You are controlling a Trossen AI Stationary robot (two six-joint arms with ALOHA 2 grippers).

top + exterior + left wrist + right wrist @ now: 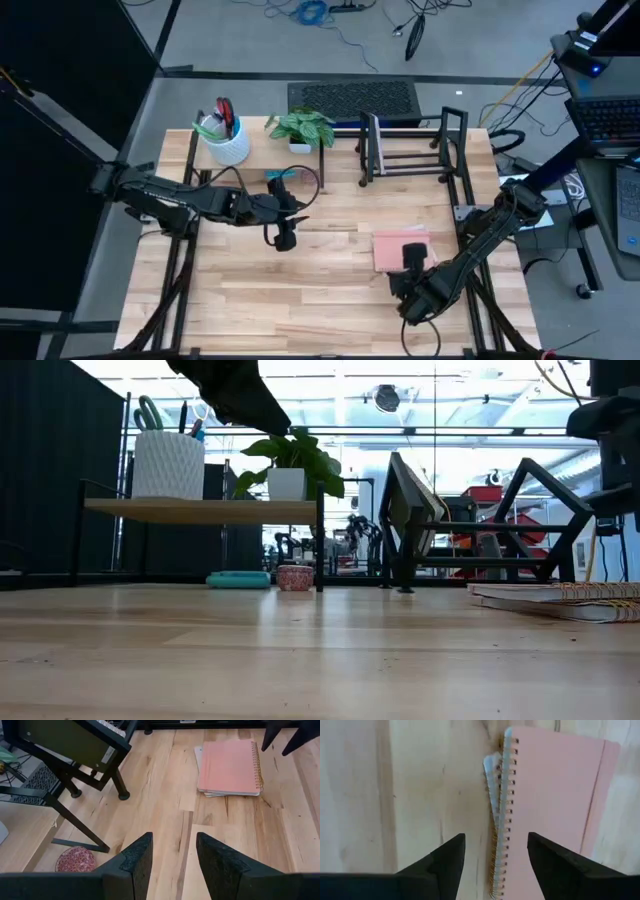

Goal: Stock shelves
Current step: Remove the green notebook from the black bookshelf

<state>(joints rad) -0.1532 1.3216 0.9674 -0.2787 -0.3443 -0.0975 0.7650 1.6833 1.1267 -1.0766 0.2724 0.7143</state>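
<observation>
A stack of spiral notebooks, pink on top, lies flat on the table at the right. My right gripper hovers open over the stack's spiral edge, above it. My left gripper hangs open above the table's middle, nothing between its fingers. The pale-wood riser shelf stands at the far left, carrying a white pot and a plant. The black wire rack stands far right of it; a dark flat book leans against a divider.
A teal object and a small red patterned bowl sit on the table under the riser shelf's right end. Bare wood stretches across the table's near half. Laptops and cables lie beyond the right edge.
</observation>
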